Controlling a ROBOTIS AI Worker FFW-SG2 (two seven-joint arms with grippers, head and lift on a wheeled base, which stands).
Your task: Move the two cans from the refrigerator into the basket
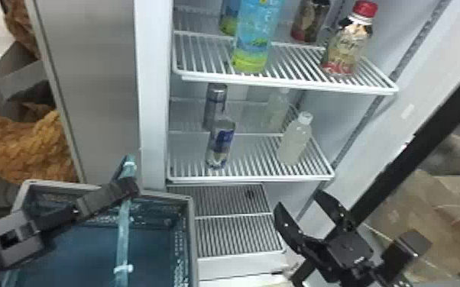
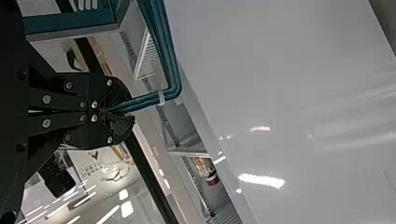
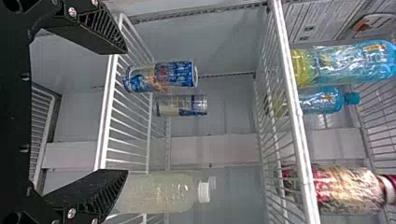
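In the head view my left gripper (image 1: pixel 126 187) holds the teal basket (image 1: pixel 193 229) by its handle; in the left wrist view that gripper (image 2: pixel 128 109) is shut on the teal handle (image 2: pixel 173 79). The front can (image 1: pixel 221 143) stands upright on the middle shelf, with the second can (image 1: pixel 216 101) behind it. My right gripper (image 1: pixel 303 208) is open, low and to the right of the cans. From the right wrist, the gripper (image 3: pixel 123 112) has its fingers wide apart with nothing between them; beyond are the near can (image 3: pixel 161 76) and the farther can (image 3: pixel 182 105).
A cloudy white-capped bottle (image 1: pixel 295 139) stands on the cans' shelf (image 1: pixel 252 177), to their right, with another behind it. The upper shelf (image 1: pixel 286 86) holds blue bottles (image 1: pixel 256 38) and a red-capped bottle (image 1: pixel 351 42). The refrigerator's side wall (image 1: pixel 153 95) rises between basket and shelves.
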